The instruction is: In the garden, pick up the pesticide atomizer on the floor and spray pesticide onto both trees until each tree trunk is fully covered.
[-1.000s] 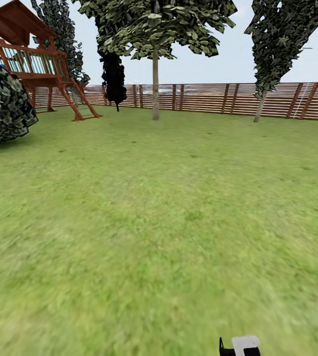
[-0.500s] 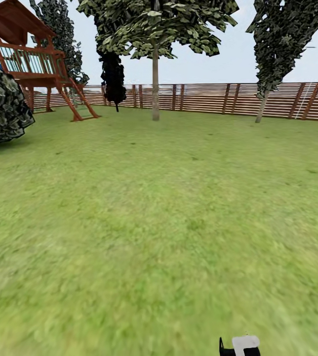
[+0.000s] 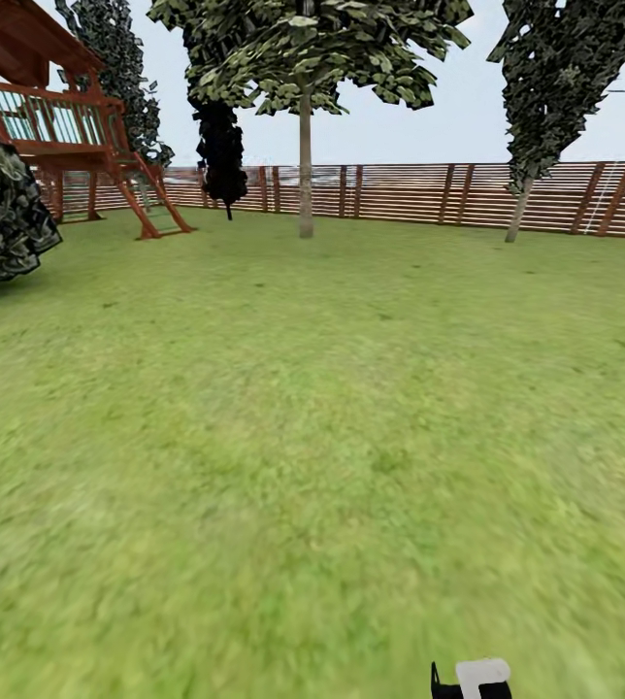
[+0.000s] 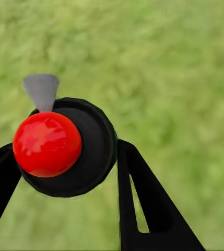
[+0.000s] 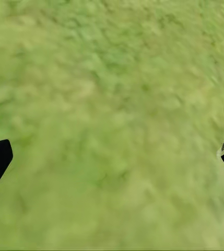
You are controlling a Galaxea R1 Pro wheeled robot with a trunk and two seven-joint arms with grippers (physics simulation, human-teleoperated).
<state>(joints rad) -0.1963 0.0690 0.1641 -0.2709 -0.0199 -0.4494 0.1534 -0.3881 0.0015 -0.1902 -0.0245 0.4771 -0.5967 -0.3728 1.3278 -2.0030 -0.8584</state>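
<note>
One green-leaved tree [image 3: 305, 58], three dark-foliaged narrow trees [image 3: 555, 87], one dark bush [image 3: 2, 214], one wooden play tower [image 3: 50, 107], one slatted fence [image 3: 448, 194], one held pesticide atomizer [image 4: 65, 146].

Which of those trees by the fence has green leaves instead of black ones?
The middle tree: pale straight trunk, broad green crown. The narrow trees left and right are black-foliaged.

Lawn [image 3: 312, 437]; slat fence [image 3: 429, 194] behind; play tower [image 3: 50, 116] far left.
</note>
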